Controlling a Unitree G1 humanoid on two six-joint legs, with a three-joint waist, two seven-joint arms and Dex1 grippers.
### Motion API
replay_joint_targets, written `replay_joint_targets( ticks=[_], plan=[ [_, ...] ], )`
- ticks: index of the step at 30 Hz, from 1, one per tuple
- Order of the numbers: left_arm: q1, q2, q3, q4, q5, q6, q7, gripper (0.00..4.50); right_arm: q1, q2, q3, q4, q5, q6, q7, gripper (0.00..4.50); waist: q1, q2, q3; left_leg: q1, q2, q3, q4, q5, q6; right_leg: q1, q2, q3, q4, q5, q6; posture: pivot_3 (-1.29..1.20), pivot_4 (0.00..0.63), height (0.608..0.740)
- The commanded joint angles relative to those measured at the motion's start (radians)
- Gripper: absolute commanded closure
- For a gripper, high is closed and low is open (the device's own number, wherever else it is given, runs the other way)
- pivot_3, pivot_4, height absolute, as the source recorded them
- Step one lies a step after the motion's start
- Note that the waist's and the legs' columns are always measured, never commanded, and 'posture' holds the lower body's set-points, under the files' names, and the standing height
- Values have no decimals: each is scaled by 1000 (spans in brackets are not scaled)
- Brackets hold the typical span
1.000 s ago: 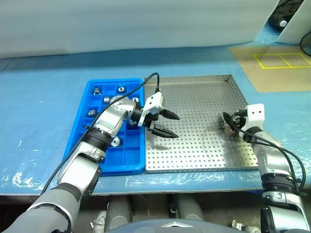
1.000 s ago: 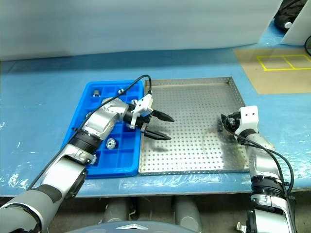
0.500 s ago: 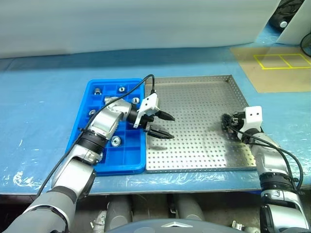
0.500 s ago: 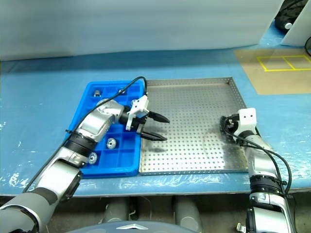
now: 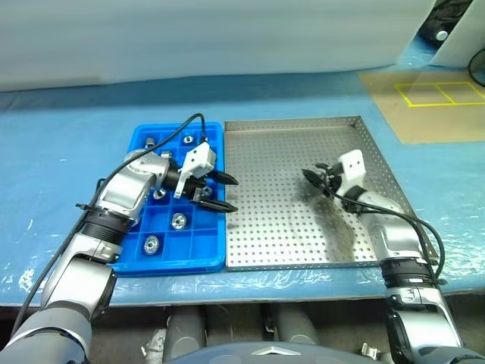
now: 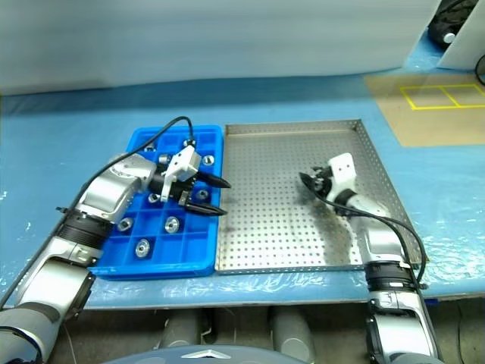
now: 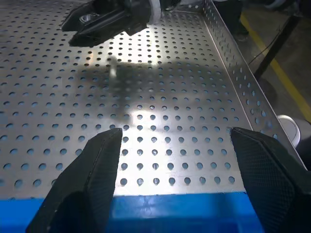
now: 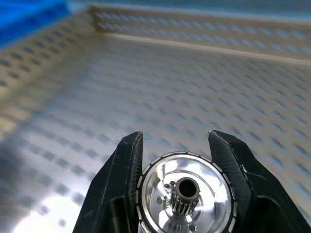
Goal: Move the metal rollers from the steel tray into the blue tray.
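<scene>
We see a steel tray (image 5: 303, 152) of bright, reflective metal, its perforated floor catching glare, beside a blue tray (image 5: 198, 254) of smooth, glossy moulded plastic holding shiny silver metal rollers (image 5: 179, 221). The roller (image 8: 184, 194) pinched between the right gripper (image 8: 182, 160)'s matt black fingers (image 8: 121, 179) is mirror-polished metal with a dark toothed hub, while the left gripper (image 7: 177, 160)'s fingers (image 7: 92, 170) show a finely textured, carbon-like black finish. Under both trays lies blue sheeting (image 5: 61, 174), thin, wrinkled and slightly glossy like plastic film.
</scene>
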Motion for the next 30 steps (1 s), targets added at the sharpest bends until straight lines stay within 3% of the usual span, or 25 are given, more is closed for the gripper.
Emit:
replay_joint_targets(
  ticks=[1,9,22,30],
  plan=[
    [37,62,85,-92,-44,52,38,731,-73,15,72,-127,83,79,123,2775,6,0,0,0,0,0,-1,0,0,0,0,0,0,0,0,-146,150,740],
    [223,199,232,-324,-115,175,143,731,-129,-20,294,-147,135,193,460,2775,59,0,0,-2,0,0,-6,2,-3,-3,0,-2,-3,-1,-1,82,150,740],
    [626,258,479,-757,-332,407,358,731,-235,51,443,-15,103,163,694,2775,142,-1,0,-5,2,-2,-7,5,-8,-9,0,-3,3,-1,-2,309,150,740],
    [693,274,474,-813,-368,417,416,731,-234,60,488,-4,129,255,788,2775,179,-1,0,-5,2,-3,-7,5,-9,-9,0,-3,3,-1,-2,349,150,740]
  ],
)
